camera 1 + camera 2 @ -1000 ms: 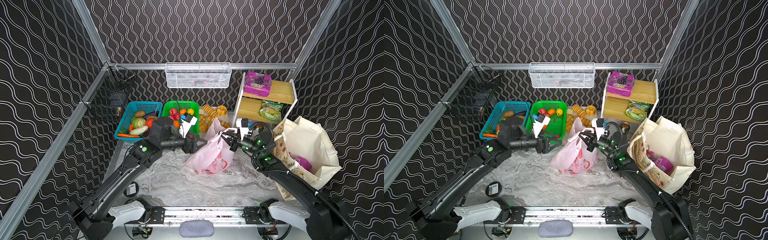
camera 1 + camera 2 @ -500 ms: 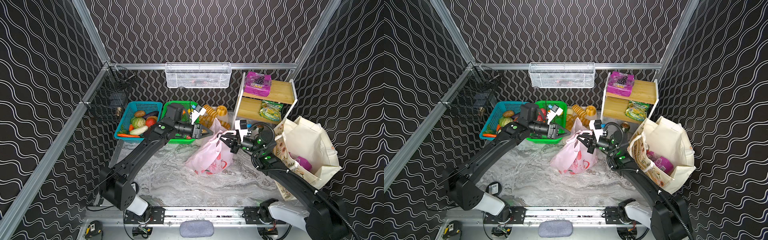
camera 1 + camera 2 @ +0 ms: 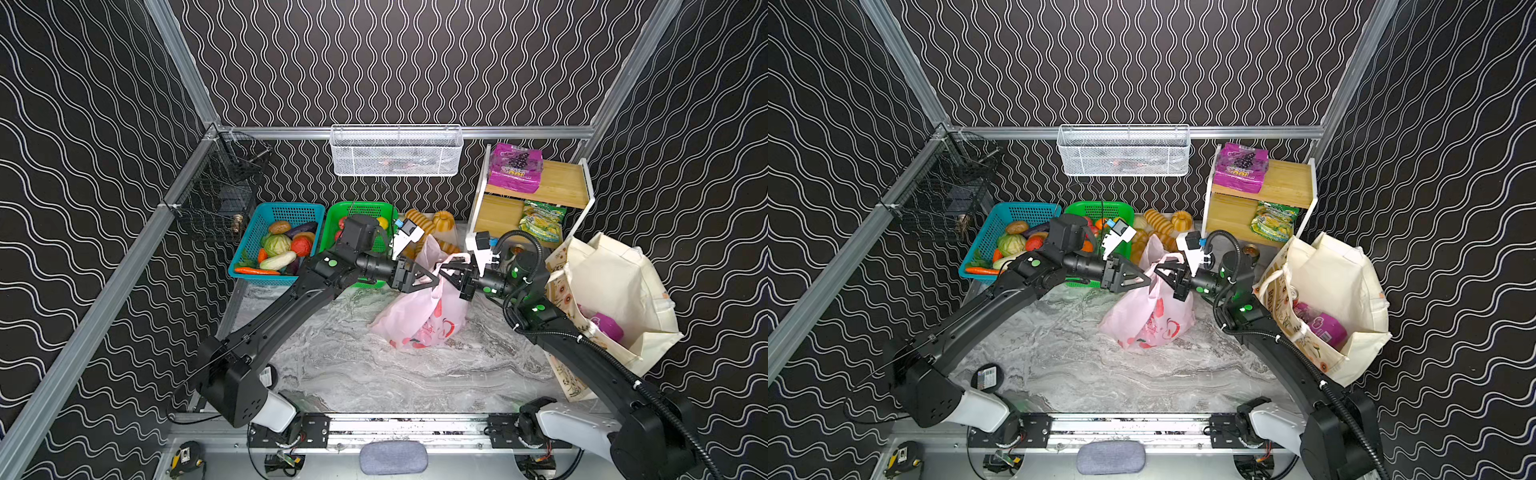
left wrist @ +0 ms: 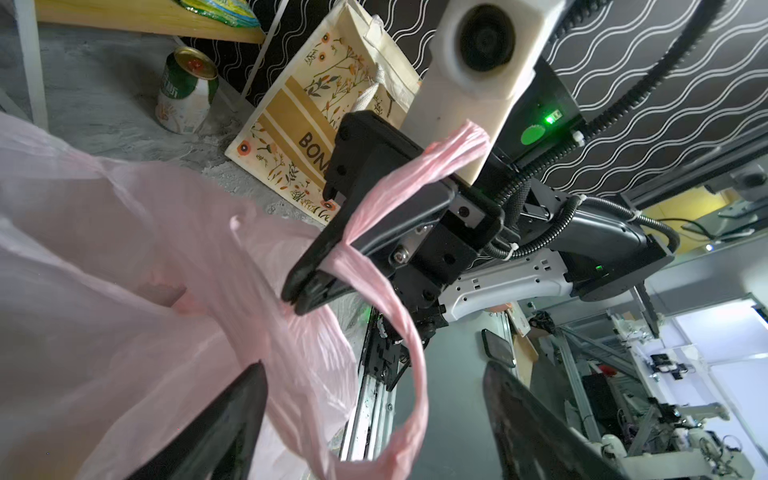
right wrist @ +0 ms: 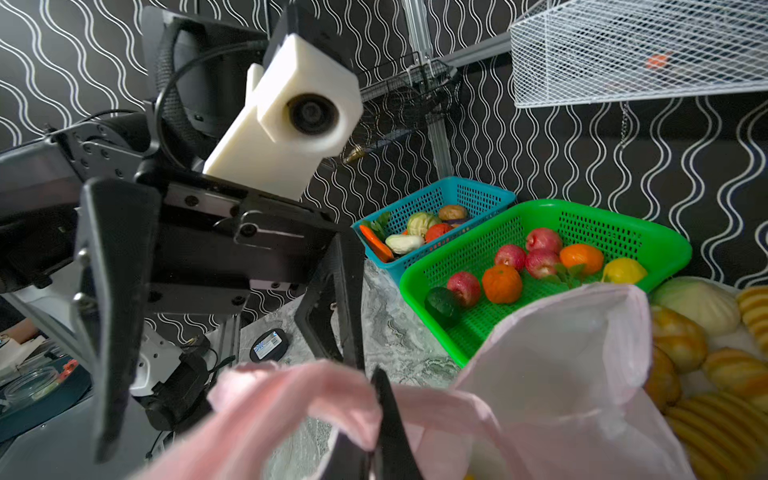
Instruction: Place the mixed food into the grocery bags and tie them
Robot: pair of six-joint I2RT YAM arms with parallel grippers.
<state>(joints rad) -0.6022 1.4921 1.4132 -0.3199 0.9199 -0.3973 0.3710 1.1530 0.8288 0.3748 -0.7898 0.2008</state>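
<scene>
While the right gripper [image 4: 309, 291] is clamped tight on a twisted handle [image 4: 374, 195] of the thin pink plastic carrier [image 3: 419, 324] printed with red fruits, the left gripper [image 3: 430, 279] faces it tip to tip, jaws spread wide and holding nothing. In the left wrist view the handle's loose loop hangs between the left arm's black fingertips [image 4: 226, 426] without being pinched. The carrier sits upright near the middle of the grey marbled tabletop [image 3: 353, 374], its mouth drawn up toward both grippers. Behind it lie golden bread loaves [image 3: 442, 220]. Left of those are a green plastic basket [image 5: 623, 232] of round toy fruits and a blue plastic basket [image 3: 282, 210] of vegetables. At the right edge stands the large cream cloth tote [image 3: 615, 274], open, with a purple packet [image 3: 606, 330] inside. A purple grape-printed packet [image 3: 515, 166] lies atop the wooden shelf [image 3: 557, 187].
</scene>
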